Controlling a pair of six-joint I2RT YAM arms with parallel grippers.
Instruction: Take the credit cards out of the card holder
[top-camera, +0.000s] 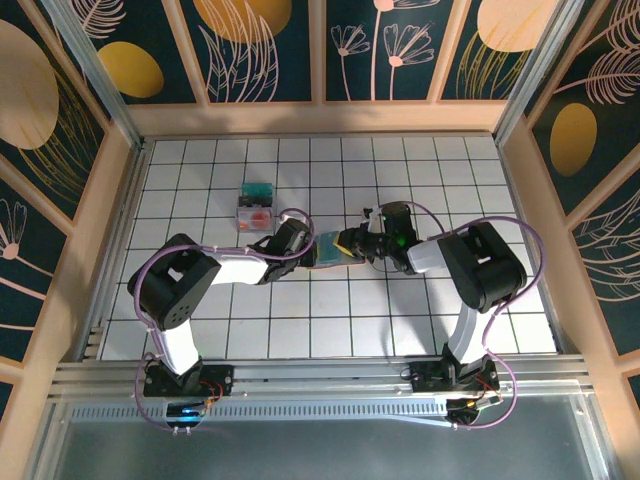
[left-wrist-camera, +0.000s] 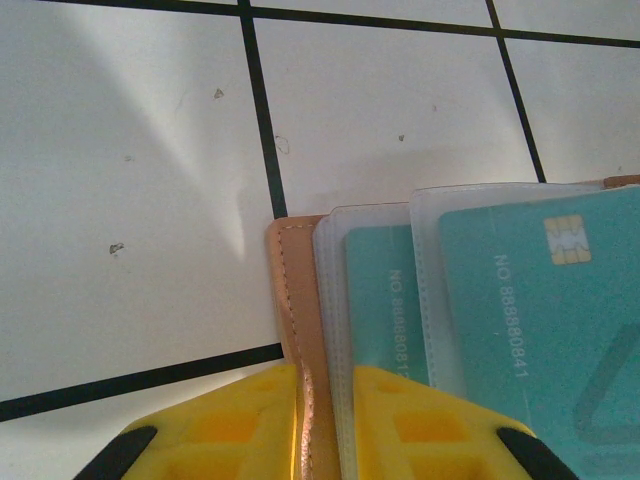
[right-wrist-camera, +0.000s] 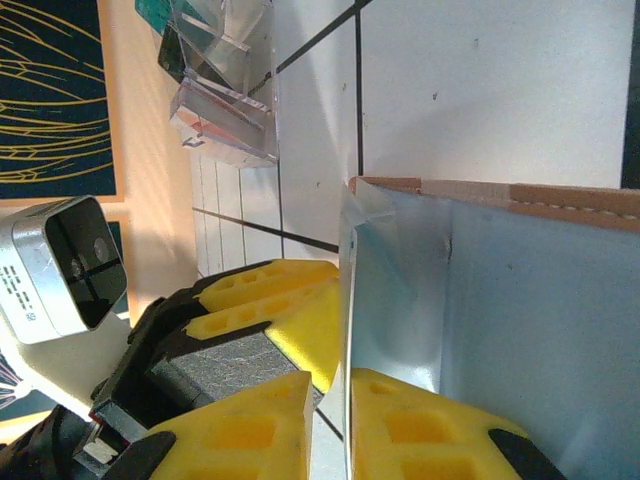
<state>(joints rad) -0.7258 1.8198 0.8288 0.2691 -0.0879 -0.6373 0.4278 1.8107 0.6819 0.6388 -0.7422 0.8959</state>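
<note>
The card holder (top-camera: 330, 248) lies open in the middle of the table (top-camera: 400, 310), with teal cards (left-wrist-camera: 520, 320) tucked in its clear sleeves. The left claw (left-wrist-camera: 327, 390) is clenched on its pinkish-brown cover edge. The right claw (right-wrist-camera: 335, 395) is closing on the edge of a clear sleeve. A clear box (top-camera: 255, 208) stands near, further back.

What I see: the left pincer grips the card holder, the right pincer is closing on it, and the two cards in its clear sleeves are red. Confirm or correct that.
The colour is wrong. The left pincer does grip the card holder and the right pincer is closing on it, but the two cards in its clear sleeves are teal, not red, as the left wrist view shows.
</note>
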